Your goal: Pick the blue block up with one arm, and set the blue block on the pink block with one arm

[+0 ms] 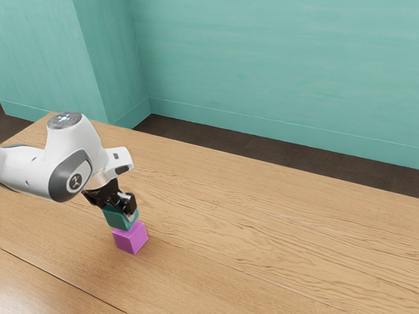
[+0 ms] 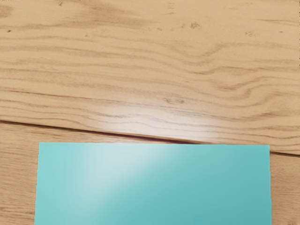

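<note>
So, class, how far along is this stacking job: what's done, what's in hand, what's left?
Done: the blue block is off the table and is held just above the pink block, not yet set down on it. In hand: the tool grips the blue block from two sides. Left: set the blue block down on the pink one, open the tool and draw away, so the block stands alone.

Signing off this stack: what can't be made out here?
Top face of the pink block: exterior view, covered by the blue block.
Rest of the blue block: wrist view, cut off by the picture's edge.
Base of the arm: cut off by the exterior view's left edge.
How squarely the blocks line up: exterior view, too small.
</note>
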